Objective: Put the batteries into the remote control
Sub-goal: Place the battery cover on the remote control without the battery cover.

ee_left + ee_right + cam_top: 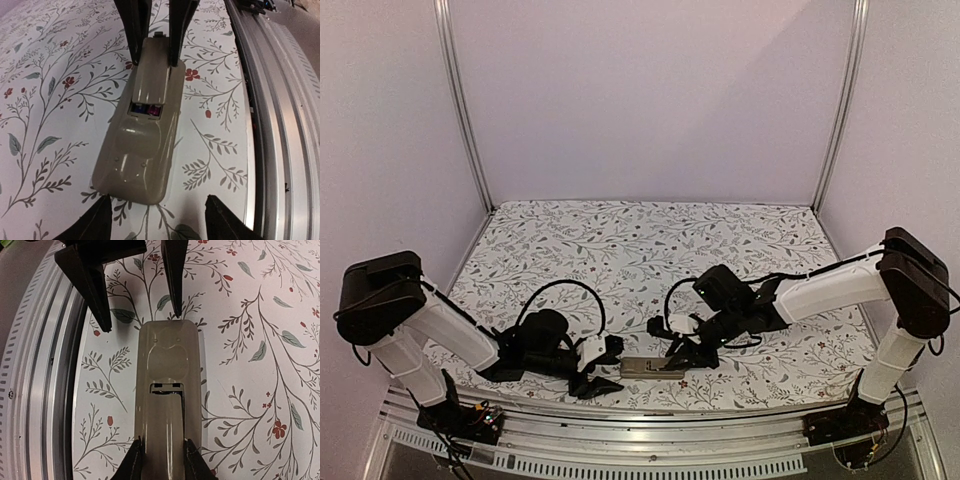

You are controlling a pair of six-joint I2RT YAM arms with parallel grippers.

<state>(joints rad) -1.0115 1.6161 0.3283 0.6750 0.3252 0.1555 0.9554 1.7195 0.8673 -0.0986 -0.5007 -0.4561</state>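
The remote control (pixel 653 368) lies tan back up on the floral cloth near the front edge. It also shows in the left wrist view (pixel 140 160) and the right wrist view (pixel 167 355). The tan cover panel (pixel 167 430) lies over the recess, leaving a narrow gap. The dark bluish batteries (pixel 146 110) show in that gap. My right gripper (pixel 162 460) is shut on the cover panel's sides at the remote's right end (pixel 680 355). My left gripper (pixel 160 220) is open and empty, with its fingertips either side of the remote's left end, just short of it (pixel 595 378).
The aluminium front rail (pixel 280 125) runs close beside the remote and also shows in the right wrist view (pixel 45 390). Two upright frame posts (pixel 460 100) stand at the back corners, with plain walls behind.
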